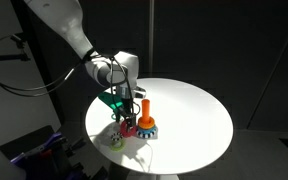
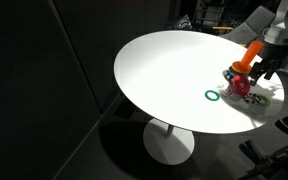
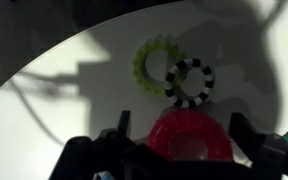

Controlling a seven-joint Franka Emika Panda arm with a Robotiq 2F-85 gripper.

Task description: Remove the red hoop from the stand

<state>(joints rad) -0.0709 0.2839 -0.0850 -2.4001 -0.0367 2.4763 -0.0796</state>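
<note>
The red hoop (image 3: 189,138) lies at the wrist view's lower centre, straddled by the end effector (image 3: 181,122) for lifting. It is not clamped. The stand (image 1: 147,120) is just beside it on the bench (image 1: 199,100).

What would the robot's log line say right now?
pincer: open, straddling red hoop | red hoop: off peg, beside stand

Round white table (image 1: 194,100) carries near its edge the stand (image 1: 146,120), green ring (image 2: 213,96), yellow ring (image 3: 154,65) & blk/white ring (image 3: 190,82).
</note>
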